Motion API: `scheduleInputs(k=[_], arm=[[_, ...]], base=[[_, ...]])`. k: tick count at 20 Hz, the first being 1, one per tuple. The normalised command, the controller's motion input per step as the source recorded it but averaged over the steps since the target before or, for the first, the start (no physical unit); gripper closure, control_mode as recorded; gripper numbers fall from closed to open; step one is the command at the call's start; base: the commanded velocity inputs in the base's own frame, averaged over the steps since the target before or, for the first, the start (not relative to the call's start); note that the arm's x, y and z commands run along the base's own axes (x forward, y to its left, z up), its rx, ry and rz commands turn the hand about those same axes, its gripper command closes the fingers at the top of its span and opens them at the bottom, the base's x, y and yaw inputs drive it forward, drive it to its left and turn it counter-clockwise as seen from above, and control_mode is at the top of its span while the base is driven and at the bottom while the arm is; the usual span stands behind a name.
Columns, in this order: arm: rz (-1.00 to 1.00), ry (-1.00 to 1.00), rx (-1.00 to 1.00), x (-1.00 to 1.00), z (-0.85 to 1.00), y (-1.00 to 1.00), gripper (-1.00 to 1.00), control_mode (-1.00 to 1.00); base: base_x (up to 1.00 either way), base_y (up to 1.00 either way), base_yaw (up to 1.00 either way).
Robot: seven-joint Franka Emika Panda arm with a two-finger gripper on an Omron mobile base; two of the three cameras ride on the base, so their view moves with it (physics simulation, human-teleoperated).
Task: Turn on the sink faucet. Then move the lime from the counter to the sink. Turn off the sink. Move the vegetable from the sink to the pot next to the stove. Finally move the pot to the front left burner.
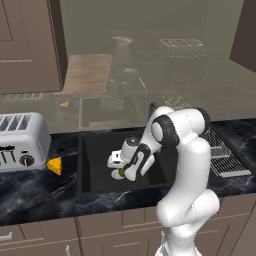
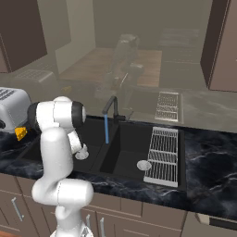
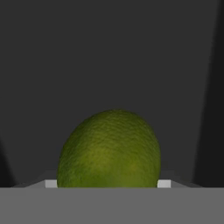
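Water runs in a blue stream from the thin black gooseneck faucet (image 2: pixel 112 107) into the matte black double sink (image 2: pixel 122 157). Inside its left basin, the pincer (image 1: pixel 119 172) grips the small yellow-green lime (image 3: pixel 109 149) above the floor.

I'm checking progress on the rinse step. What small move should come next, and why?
Probably open the gripper and let go. It reaches down inside the left basin of the sink with the lime between its fingers, and water runs from the sink faucet, so the lime seems to be where it should be left.
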Motion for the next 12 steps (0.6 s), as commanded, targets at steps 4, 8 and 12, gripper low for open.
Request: scheduleInputs(k=[4, 8, 12], arm=[[0.00, 0.00, 0.00, 0.15, -0.25, 0.00, 1.00, -1.00], [0.00, 0.00, 0.00, 0.16, -0.25, 0.00, 1.00, -1.00], [0.00, 0.01, 0.00, 0.13, -0.31, 0.00, 1.00, -1.00]], base=[[0.00, 0.00, 0.00], [0.00, 0.00, 0.00], [0.00, 0.00, 0.00]])
